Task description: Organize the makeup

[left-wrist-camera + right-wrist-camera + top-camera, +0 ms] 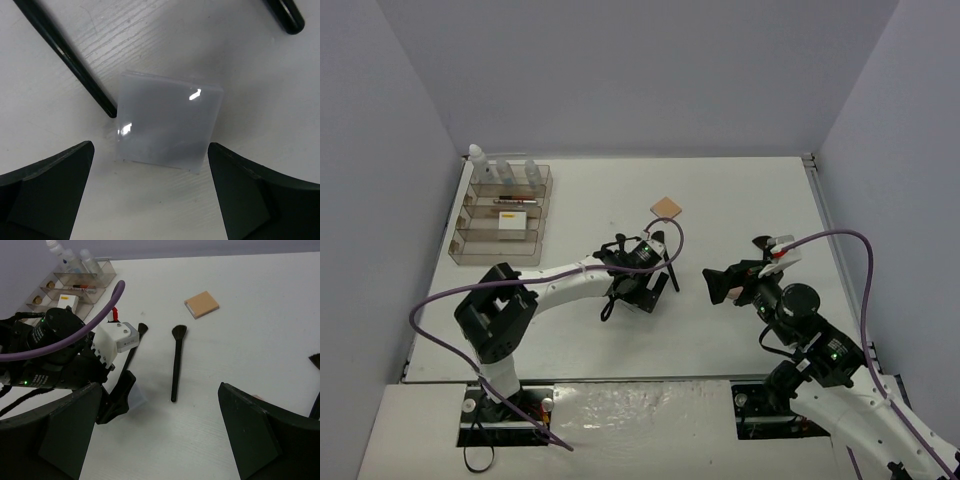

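A white square pad (167,125) lies flat on the table. My left gripper (150,155) is open just above it, one finger on each side, touching nothing. In the top view the left gripper (640,290) hides the pad. Two black brushes lie beside the pad: one to its left (65,55), one to its right (285,15). The right wrist view shows the pad (139,399), a whole brush (176,362) and a tan square compact (201,304), which also shows in the top view (666,208). My right gripper (718,285) is open and empty, hovering right of the brushes.
The clear tiered organizer (500,215) stands at the back left with small bottles, a thin red tube and a white pad in it. It also shows in the right wrist view (75,282). A dark object (315,360) sits at that view's right edge.
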